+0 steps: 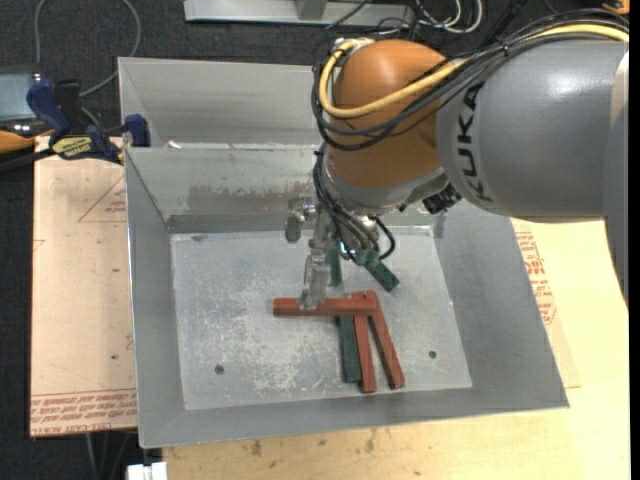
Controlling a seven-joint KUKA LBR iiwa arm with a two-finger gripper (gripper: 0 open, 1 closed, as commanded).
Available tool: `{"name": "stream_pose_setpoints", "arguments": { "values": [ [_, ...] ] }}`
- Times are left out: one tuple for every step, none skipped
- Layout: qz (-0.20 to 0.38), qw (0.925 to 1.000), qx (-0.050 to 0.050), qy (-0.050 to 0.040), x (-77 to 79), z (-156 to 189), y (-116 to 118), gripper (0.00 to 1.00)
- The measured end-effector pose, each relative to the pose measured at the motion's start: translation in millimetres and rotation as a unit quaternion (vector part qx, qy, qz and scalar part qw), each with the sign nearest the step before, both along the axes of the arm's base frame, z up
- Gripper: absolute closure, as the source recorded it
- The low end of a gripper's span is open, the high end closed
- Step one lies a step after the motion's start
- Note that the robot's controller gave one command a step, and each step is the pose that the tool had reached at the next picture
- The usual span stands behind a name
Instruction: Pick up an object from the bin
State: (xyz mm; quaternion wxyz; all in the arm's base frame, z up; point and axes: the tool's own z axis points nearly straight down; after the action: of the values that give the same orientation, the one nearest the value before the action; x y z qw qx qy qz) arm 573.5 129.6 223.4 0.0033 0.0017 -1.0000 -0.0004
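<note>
Currently the gripper (317,286) stands low over the middle of the bin (150,268), its tip at the left part of a red-brown bar (292,308) lying flat on the floor. Whether the gripper is open or closed cannot be told. The bar's long axis runs left to right across the view. Its right end meets a group of three bars pointing toward the near wall: one dark green bar (349,353) and two red-brown bars (366,363) (390,360), side by side. A second dark green bar (381,274) lies tilted just right of the gripper. Count: three red-brown, two green.
</note>
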Motion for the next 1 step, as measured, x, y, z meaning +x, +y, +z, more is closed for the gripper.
{"name": "stream_pose_setpoints", "arguments": {
  "values": [
    [0.135,0.9908,0.000,0.0001,-68.3,-157.2,28.7,0.00]
  ]
}}
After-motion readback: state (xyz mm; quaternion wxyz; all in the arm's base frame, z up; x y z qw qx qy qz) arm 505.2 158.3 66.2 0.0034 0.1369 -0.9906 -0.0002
